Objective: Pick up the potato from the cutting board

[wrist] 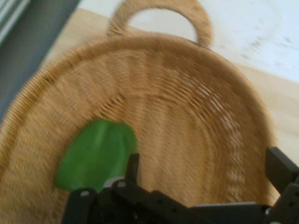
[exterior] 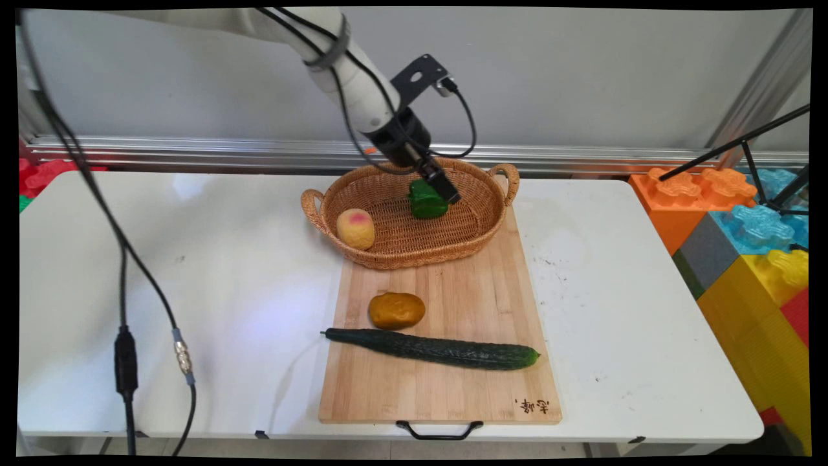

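A wicker basket (exterior: 482,223) stands at the far end of a wooden cutting board (exterior: 466,382). Inside it lie a green bell pepper (exterior: 425,199) and a yellow-pink peach (exterior: 355,228). My gripper (exterior: 446,191) hangs over the basket, just right of the pepper. In the hand view the gripper (wrist: 205,172) is open; the pepper (wrist: 96,154) sits beside the left finger, not between the fingers, with bare basket weave (wrist: 196,130) in the gap. On the board lie a brown potato (exterior: 396,310) and a long dark cucumber (exterior: 432,348).
Black cables (exterior: 126,349) hang down over the table's left side. Large coloured toy blocks (exterior: 744,233) stand off the table's right end, with a black tripod leg (exterior: 737,145) above them. A metal rail (exterior: 194,152) runs along the wall behind.
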Controlling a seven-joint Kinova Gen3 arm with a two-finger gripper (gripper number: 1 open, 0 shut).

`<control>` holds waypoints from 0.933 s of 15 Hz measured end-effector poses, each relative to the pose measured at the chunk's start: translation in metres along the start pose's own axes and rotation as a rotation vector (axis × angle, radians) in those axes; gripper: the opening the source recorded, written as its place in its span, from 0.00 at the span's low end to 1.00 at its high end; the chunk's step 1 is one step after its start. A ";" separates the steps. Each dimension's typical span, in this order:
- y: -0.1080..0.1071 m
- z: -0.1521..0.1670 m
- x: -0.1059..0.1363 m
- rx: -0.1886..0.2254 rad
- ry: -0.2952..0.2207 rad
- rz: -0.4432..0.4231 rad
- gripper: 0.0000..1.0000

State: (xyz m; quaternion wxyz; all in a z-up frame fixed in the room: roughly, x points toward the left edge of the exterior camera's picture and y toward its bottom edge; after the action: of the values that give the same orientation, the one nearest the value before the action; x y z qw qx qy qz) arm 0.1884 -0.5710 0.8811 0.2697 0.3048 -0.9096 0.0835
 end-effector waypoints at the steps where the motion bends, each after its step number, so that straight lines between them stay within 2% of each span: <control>1: 0.008 -0.011 -0.006 -0.015 -0.021 0.009 1.00; 7: 0.041 -0.049 -0.048 -0.087 -0.112 0.055 1.00; 10: 0.054 -0.057 -0.069 -0.123 -0.124 0.088 1.00; 14: 0.067 -0.060 -0.101 -0.170 -0.109 0.142 1.00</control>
State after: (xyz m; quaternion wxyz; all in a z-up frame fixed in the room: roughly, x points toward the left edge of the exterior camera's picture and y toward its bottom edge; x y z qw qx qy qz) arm 0.2422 -0.4471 0.8777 0.2379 0.2198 -0.9460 0.0083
